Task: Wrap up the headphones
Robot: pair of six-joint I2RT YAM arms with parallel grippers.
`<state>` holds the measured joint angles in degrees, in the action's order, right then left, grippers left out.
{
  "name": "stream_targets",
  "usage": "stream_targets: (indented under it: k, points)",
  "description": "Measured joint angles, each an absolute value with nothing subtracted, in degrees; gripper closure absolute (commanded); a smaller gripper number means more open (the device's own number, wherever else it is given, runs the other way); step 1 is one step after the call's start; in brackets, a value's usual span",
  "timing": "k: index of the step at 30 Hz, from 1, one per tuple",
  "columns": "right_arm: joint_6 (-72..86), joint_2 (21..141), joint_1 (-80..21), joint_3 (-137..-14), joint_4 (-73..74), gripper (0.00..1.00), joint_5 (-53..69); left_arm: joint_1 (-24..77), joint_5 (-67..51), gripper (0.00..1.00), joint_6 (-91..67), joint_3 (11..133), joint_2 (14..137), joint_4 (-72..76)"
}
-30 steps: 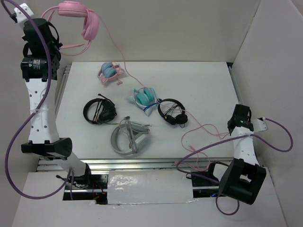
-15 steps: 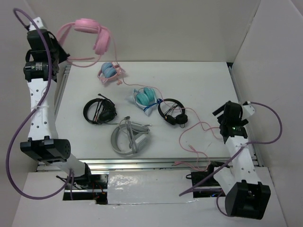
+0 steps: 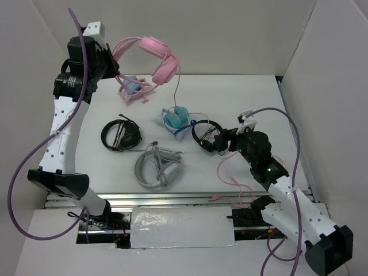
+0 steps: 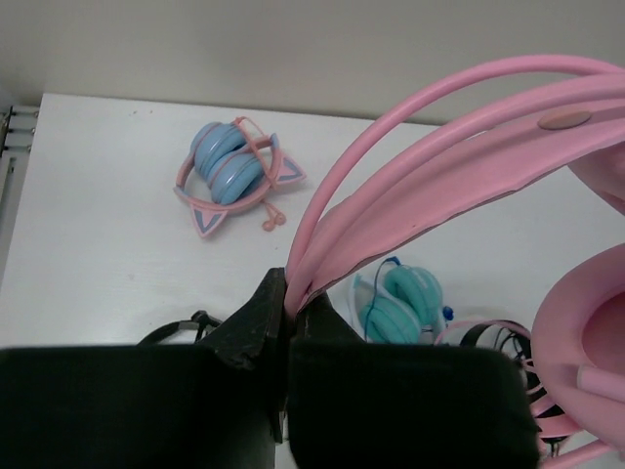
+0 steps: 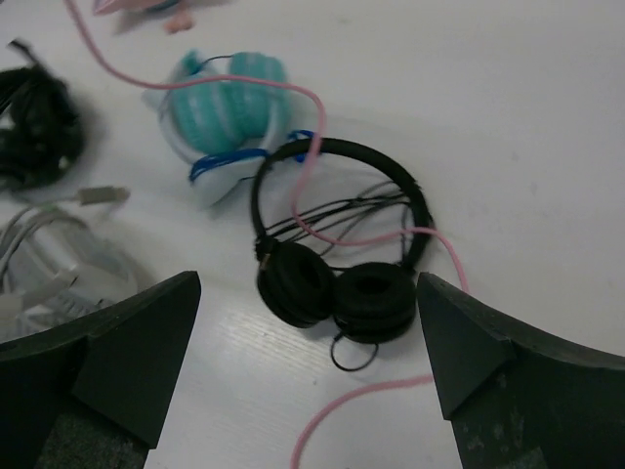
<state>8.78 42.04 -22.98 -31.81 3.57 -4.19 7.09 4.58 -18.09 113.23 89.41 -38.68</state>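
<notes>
1. Swinging in from beyond the far-left corner, the left arm [image 3: 63, 126] had carried the headphones [image 3: 156, 53] rightward, high above the far edge of the worktop [image 3: 253, 98]. The right arm [image 3: 270, 172] had come inward from the right edge.
2. On the thin pink headband [image 4: 439, 166] the left jaws were clamped tight. The cups dangled in the air above the small pink-and-blue pair [image 3: 133, 87].
3. From one cup the cable [image 3: 175, 92] hung down, trailed over the teal pair [image 3: 175, 119] and the black on-ear pair [image 5: 337, 283], then lay in loose loops toward the near-right corner.
4. Above that black pair the right jaws stood wide, holding nothing.
5. The headphones looked light, with a springy band and cups that would likely swing. The cable seemed limp, thin and likely to snag, so it was best pinched gently on a slack stretch clear of the other sets.
</notes>
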Motion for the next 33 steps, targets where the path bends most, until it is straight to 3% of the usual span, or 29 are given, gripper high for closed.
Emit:
stream_targets:
  k: [6,13,14,15,17,18,33]
  points:
    - [-0.1,54.9,-26.4,-34.8,-4.2,0.00,0.8,8.7,2.3,1.00,-17.8,127.3,91.4,-41.3]
    - [-1.6,69.9,-24.1,-41.7,-10.7,0.04,6.8,8.7,-5.3,1.00,-17.8,128.2,89.2,-39.7]
    - [-1.6,72.0,-23.8,-43.1,-11.1,0.09,7.7,8.7,-6.9,1.00,-17.8,128.1,89.1,-39.4]
    - [-1.6,74.1,-23.6,-44.5,-11.5,0.31,8.5,8.7,-8.4,1.00,-17.9,128.0,89.1,-39.3]
    - [-1.5,77.4,-23.2,-46.7,-12.4,0.63,10.1,8.7,-11.2,1.00,-17.8,127.9,89.0,-39.0]
    - [-1.4,78.8,-23.0,-47.5,-12.6,1.00,10.8,8.7,-12.4,1.00,-17.7,127.6,88.9,-38.7]
    - [-0.5,81.6,-19.9,-51.7,-15.4,1.00,17.7,11.3,-30.2,1.00,-8.7,102.4,75.8,-23.2]
